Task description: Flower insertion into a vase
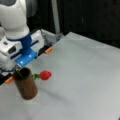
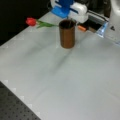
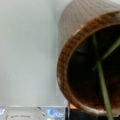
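The gripper sits just over the vase rim, whether pinching the stem I cannot tell; the stem runs inside while the flower leans out sideways above the table.

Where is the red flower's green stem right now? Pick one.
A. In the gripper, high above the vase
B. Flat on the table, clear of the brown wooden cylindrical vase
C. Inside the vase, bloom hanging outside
C: the green stem runs inside the brown wooden cylindrical vase, while the red bloom leans beyond its rim.
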Motion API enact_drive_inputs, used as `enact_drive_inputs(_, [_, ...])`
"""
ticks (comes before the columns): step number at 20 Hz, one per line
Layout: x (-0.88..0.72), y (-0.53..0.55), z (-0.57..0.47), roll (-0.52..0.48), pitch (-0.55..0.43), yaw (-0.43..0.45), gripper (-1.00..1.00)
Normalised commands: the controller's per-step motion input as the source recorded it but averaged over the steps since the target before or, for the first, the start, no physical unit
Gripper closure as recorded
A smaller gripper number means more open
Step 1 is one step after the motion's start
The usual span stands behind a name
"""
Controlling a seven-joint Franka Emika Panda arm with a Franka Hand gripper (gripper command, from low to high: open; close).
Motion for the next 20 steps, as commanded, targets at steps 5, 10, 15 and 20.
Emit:
enact_drive_inputs(5, [-0.15,0.39,-0.1,-0.013,-0.198,-0.135,-1.0])
enact_drive_inputs(10, [-0.13,0.56,-0.12,0.02,-0.195,-0.138,-1.0])
enact_drive_inputs(15, [-0.13,0.38,-0.15,0.049,-0.195,-0.129,-1.0])
enact_drive_inputs(20, [-0.1,0.28,-0.16,0.066,-0.202,-0.107,-1.0])
